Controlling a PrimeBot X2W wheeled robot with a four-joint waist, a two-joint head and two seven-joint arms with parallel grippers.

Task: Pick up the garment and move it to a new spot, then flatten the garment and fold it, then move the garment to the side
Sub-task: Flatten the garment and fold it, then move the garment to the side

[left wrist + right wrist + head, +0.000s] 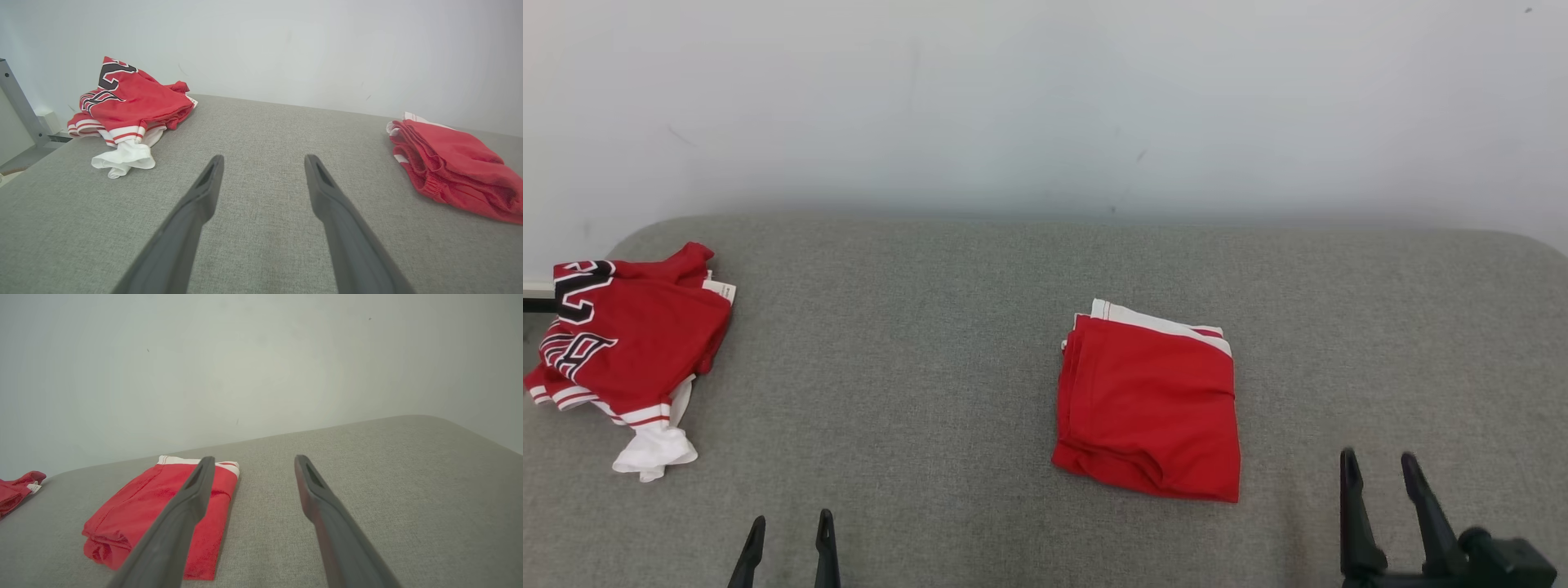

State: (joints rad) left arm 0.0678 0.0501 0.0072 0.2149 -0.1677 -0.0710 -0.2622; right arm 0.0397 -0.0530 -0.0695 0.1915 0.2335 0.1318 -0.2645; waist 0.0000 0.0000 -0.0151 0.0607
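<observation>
A folded red garment with white trim lies flat on the grey cushion, right of centre; the left wrist view has it at the right edge and the right wrist view at lower left. My right gripper stands open low at the right, a little to the right of the garment and apart from it, nothing between its fingers. Open and empty too, my left gripper sits at the bottom left, and its fingers point over bare cushion.
A crumpled red jersey with black lettering and white trim lies at the cushion's far left edge. The grey upholstered surface ends at a pale wall behind. A metal frame post stands beyond the left edge.
</observation>
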